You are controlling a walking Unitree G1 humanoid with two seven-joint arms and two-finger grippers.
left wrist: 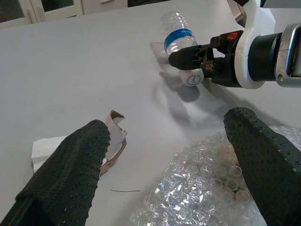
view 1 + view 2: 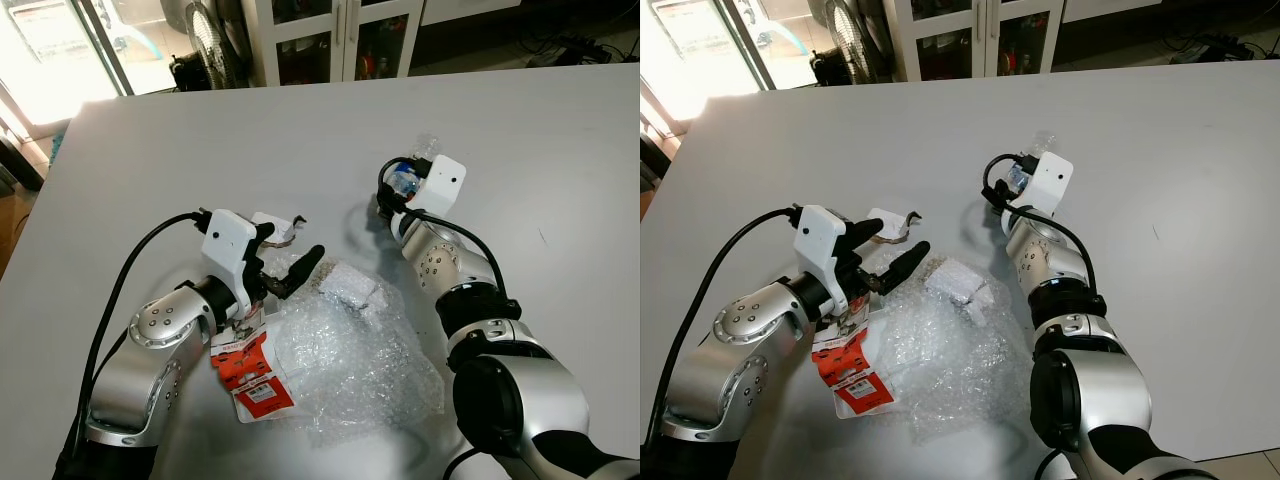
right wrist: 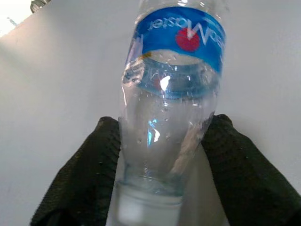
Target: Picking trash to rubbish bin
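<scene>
One clear plastic bottle (image 1: 178, 40), one sheet of bubble wrap (image 2: 350, 365) and one red-and-white packet (image 2: 252, 372) are here. One torn cardboard scrap (image 1: 113, 146) and one crumpled white paper (image 2: 350, 288) complete the count.

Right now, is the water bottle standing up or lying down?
Lying down. The plastic bottle rests sideways on the table, its neck between the right gripper fingers.

a clear, crumpled plastic water bottle with a blue label and red dot (image 3: 171, 94) lies on the pale grey table (image 3: 56, 70), its white cap end nearest the camera. the right gripper (image 3: 164, 174) pinches its neck between two black textured fingers (image 3: 84, 174).
</scene>
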